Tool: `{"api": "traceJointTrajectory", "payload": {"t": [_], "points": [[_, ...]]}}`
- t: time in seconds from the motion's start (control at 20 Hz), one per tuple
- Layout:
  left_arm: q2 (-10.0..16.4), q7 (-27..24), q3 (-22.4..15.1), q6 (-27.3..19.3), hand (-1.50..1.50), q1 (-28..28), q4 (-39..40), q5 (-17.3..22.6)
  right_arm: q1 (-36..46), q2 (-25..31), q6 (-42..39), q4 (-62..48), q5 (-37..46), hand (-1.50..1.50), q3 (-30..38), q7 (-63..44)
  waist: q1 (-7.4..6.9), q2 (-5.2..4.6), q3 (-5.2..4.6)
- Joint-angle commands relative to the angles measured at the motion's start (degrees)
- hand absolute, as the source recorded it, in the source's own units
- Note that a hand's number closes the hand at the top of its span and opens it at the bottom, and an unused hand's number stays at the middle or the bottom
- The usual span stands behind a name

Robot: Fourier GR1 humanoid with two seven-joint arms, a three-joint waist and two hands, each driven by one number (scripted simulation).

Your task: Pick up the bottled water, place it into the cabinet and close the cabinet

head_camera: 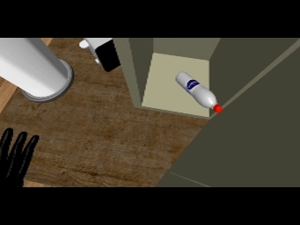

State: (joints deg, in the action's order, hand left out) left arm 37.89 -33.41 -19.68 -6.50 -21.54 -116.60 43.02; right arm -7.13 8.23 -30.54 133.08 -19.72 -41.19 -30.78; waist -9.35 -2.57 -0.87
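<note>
Bottled water [195,89]: there it was, lying on its side on the cabinet's pale shelf floor [166,94], blue label up, nothing holding it.
Red cap [217,108]: pointed to the lower right, at the shelf's front corner, right at the door's edge.
Cabinet [139,72]: stood open, its olive side wall rising at the shelf's left.
Cabinet door [262,132]: swung wide, a big dark olive panel filling the view's right side.
Left hand [8,159]: low in the left corner, fingers straight and spread, pointing up, grasping nothing, well apart from the bottle.
Counter [113,136]: dark wood-grain top, running from the hand to the cabinet.
White cylinder [22,59]: upright at upper left on a grey round base [51,93].
Black-and-white object [104,53]: at the top, just beside the cabinet wall; too cropped to tell what it was.
</note>
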Motion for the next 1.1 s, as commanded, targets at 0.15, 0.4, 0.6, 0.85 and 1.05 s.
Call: {"api": "traceJointTrajectory", "payload": {"t": [0.15,0.4,0.6,0.85,1.05], "points": [[0.15,-0.4,1.1,0.29,-1.5,-1.11,0.4,0.63,1.05,-7.81,13.62,-6.6,-1.04,1.5,6.31,2.07,2.41,0.36,0.31],[0.52,-0.62,2.15,0.4,-1.5,-2.21,0.15,1.2,-0.74,-7.86,18.1,-7.48,0.39,1.5,10.99,4.99,2.97,0.33,0.34],[0.24,-0.42,1.91,1.09,-1.5,-2.03,0.81,1.77,2.71,-7.91,22.2,-9.81,-0.75,1.5,14.32,6.47,2.51,0.18,0.29],[1.15,-0.28,2.68,2.82,-1.5,-2.25,0.44,2.68,14.56,-8.05,29.74,-19.48,-1.51,1.5,20.95,7.22,0.23,0.41,0.45],[0.29,-0.68,2.34,2.95,-1.5,-1.35,1.84,2.12,26.93,-8.16,37.51,-31.95,-2.83,1.5,22.87,8.42,0.56,0.51,0.62]]}}
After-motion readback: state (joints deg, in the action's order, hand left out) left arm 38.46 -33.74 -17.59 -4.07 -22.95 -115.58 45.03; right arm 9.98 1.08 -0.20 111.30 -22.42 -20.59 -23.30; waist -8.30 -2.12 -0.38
